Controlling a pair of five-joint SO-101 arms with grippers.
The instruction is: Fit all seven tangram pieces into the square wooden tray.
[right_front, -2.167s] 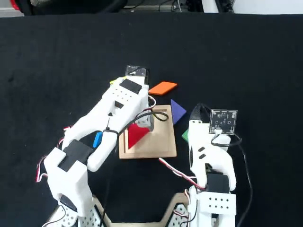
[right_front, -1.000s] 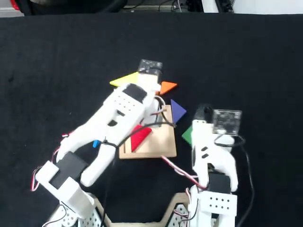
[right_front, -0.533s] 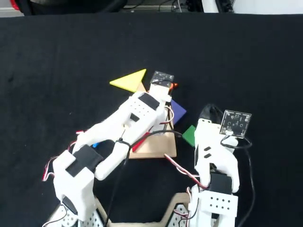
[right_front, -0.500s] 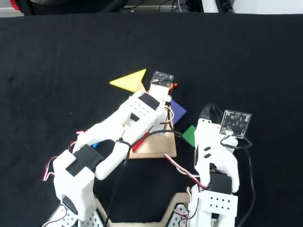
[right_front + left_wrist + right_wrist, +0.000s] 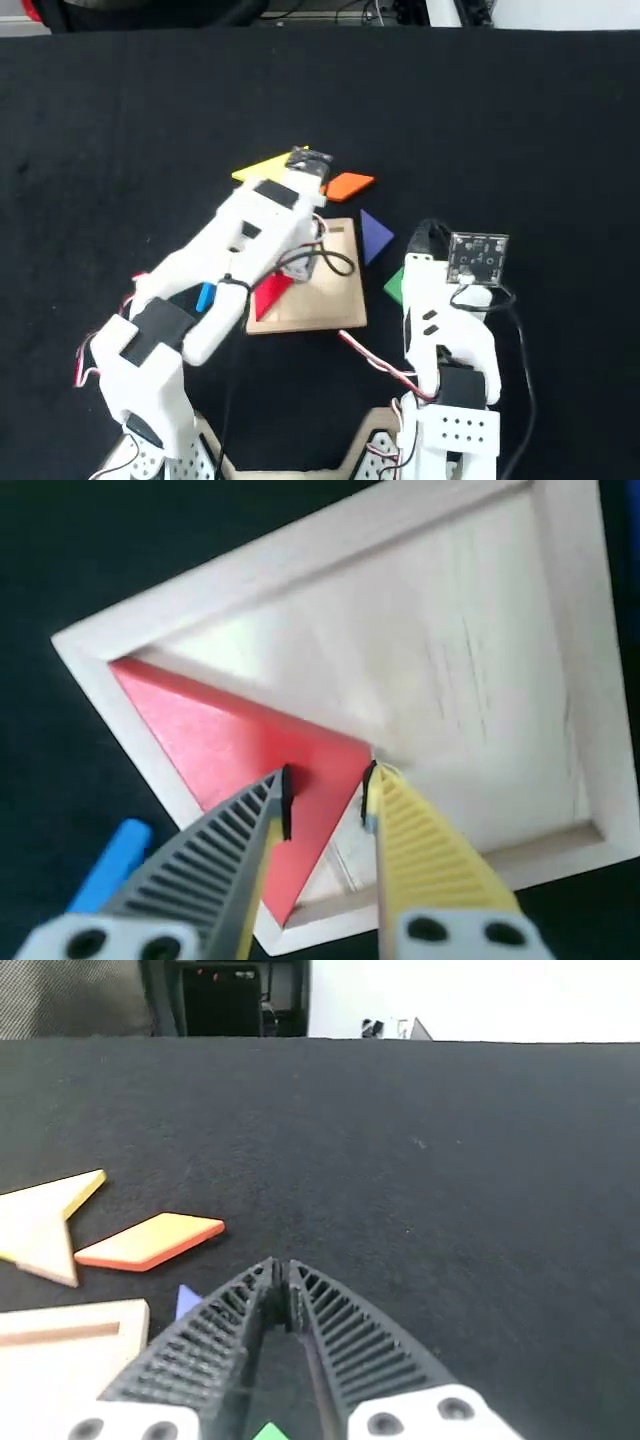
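The square wooden tray [image 5: 335, 290] lies mid-table with a red triangle [image 5: 268, 292] in its near-left corner. My left arm [image 5: 250, 230] stretches over it. In the left wrist view my left gripper [image 5: 326, 792] hovers open by a narrow gap over the red triangle [image 5: 230, 745] and the tray floor [image 5: 450, 670], holding nothing. Behind the tray lie a yellow triangle [image 5: 258, 168] and an orange parallelogram [image 5: 350, 184]. A blue-purple triangle [image 5: 375, 236] and a green piece [image 5: 392, 287] lie to its right. My right gripper [image 5: 280, 1295] is shut and empty, near the green piece.
A small blue piece [image 5: 206, 296] peeks out under the left arm, left of the tray. In the right wrist view a pale wood-coloured piece [image 5: 40, 1250] touches the yellow triangle [image 5: 60, 1195]. Black cloth [image 5: 520, 130] covers the table all around.
My left arm has moved only a little over the tray. The tray has slid slightly left. The right arm shifted a little.
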